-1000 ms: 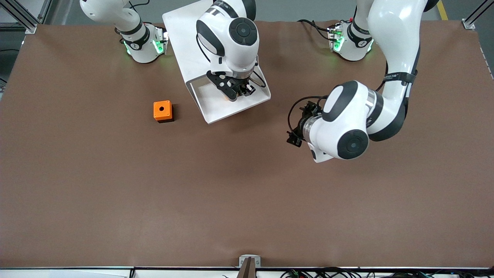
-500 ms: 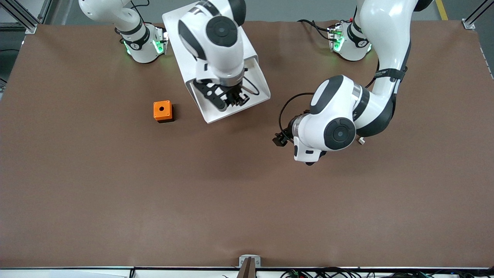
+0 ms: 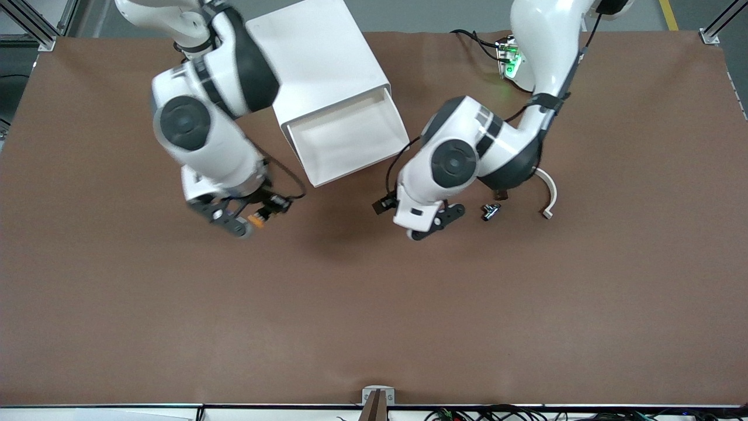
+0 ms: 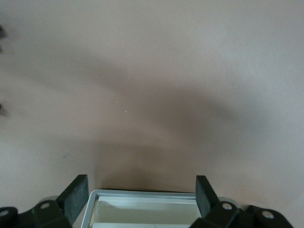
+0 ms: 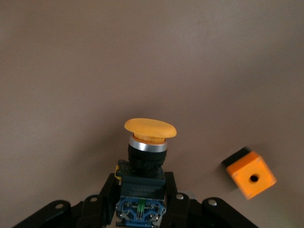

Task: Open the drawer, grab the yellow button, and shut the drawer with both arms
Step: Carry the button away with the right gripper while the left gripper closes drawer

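Brown bench [image 3: 374, 304] lies bare toward six o'clock. At nine o'clock the right pincer [image 3: 257, 217] pinches the tiny push-button with round orange cap, black body and blue-green rear [image 5: 145, 156] over open surface. White open drawer [image 3: 347, 137] at twelve. Left pincer [image 4: 140, 197], fingers spread, hovers at the drawer's front edge.

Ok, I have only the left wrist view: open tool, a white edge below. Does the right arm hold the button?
Observer: Yes, the right tool is shut on the button, up over the table.
Operator: And the drawer?
Observer: The drawer is open; I see nothing inside.
Operator: Anything loose near my arm?
Observer: A small black part lies on the table, toward the left arm's end.
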`<state>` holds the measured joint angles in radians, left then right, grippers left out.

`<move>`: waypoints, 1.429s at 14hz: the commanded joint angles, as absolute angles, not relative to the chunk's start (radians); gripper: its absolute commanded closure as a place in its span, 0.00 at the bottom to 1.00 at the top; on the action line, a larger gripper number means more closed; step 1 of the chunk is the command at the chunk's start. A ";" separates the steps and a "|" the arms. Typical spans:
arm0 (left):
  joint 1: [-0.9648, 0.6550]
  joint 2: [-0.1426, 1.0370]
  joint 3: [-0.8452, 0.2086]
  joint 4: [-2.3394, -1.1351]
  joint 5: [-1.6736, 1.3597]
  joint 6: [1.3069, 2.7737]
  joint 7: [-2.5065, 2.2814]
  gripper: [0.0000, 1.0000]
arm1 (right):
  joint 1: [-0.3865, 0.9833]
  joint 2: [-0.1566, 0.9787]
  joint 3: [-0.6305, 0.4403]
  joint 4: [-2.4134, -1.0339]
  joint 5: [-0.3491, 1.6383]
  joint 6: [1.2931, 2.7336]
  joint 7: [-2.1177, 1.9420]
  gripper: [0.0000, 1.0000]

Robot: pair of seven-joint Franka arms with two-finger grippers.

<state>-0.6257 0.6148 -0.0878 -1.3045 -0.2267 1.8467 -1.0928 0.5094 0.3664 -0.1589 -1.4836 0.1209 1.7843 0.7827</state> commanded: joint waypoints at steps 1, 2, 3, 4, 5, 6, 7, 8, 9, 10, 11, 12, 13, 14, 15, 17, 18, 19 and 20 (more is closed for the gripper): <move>-0.685 0.604 -0.091 -1.338 -0.184 1.881 -1.072 0.01 | 0.384 0.437 -0.141 -1.471 0.123 1.798 0.562 1.00; -0.696 0.603 -0.091 -1.351 -0.166 1.887 -1.074 0.01 | 0.338 0.466 -0.141 -1.473 0.115 1.825 0.487 1.00; -0.716 0.601 -0.092 -1.356 -0.155 1.888 -1.074 0.01 | 0.301 0.489 -0.141 -1.479 0.101 1.856 0.435 1.00; -0.733 0.601 -0.092 -1.359 -0.155 1.890 -1.074 0.01 | 0.267 0.518 -0.141 -1.480 0.074 1.886 0.376 1.00; -0.748 0.603 -0.092 -1.359 -0.155 1.888 -1.081 0.01 | 0.234 0.544 -0.141 -1.480 0.052 1.911 0.330 0.99; -0.768 0.603 -0.092 -1.359 -0.156 1.888 -1.092 0.01 | 0.207 0.576 -0.141 -1.480 0.045 1.945 0.290 0.99; -0.785 0.601 -0.094 -1.361 -0.158 1.888 -1.097 0.01 | 0.181 0.600 -0.141 -1.480 0.043 1.971 0.252 0.99; -0.799 0.595 -0.094 -1.371 -0.161 1.887 -1.109 0.01 | 0.163 0.621 -0.141 -1.480 0.041 1.998 0.212 0.99; -0.808 0.592 -0.100 -1.382 -0.163 1.887 -1.129 0.01 | 0.143 0.636 -0.141 -1.480 0.040 2.019 0.177 0.99; -0.813 0.592 -0.122 -1.388 -0.166 1.885 -1.149 0.01 | 0.118 0.649 -0.141 -1.480 0.031 2.049 0.131 0.99; -0.813 0.592 -0.149 -1.397 -0.166 1.885 -1.176 0.01 | 0.088 0.667 -0.141 -1.482 0.023 2.081 0.080 0.99; -0.813 0.592 -0.170 -1.404 -0.166 1.885 -1.196 0.01 | 0.062 0.682 -0.141 -1.482 0.023 2.104 0.031 0.98; -0.813 0.592 -0.196 -1.410 -0.166 1.884 -1.222 0.01 | 0.034 0.690 -0.141 -1.482 0.023 2.126 -0.018 0.98; -0.813 0.592 -0.218 -1.413 -0.166 1.884 -1.245 0.01 | 0.020 0.701 -0.141 -1.482 0.023 2.141 -0.052 0.98; -0.813 0.594 -0.233 -1.413 -0.166 1.884 -1.261 0.01 | 0.009 0.710 -0.141 -1.482 0.023 2.158 -0.073 0.98; -0.813 0.598 -0.255 -1.413 -0.173 1.884 -1.287 0.01 | 0.000 0.736 -0.141 -1.491 0.020 2.209 -0.093 0.98; -0.815 0.600 -0.267 -1.413 -0.175 1.884 -1.301 0.01 | -0.009 0.750 -0.141 -1.499 0.020 2.235 -0.095 0.98; -0.815 0.603 -0.281 -1.414 -0.175 1.884 -1.321 0.00 | -0.018 0.770 -0.141 -1.502 0.021 2.267 -0.100 0.98; -0.815 0.603 -0.284 -1.414 -0.175 1.882 -1.334 0.00 | -0.018 0.779 -0.141 -1.506 0.023 2.290 -0.106 0.98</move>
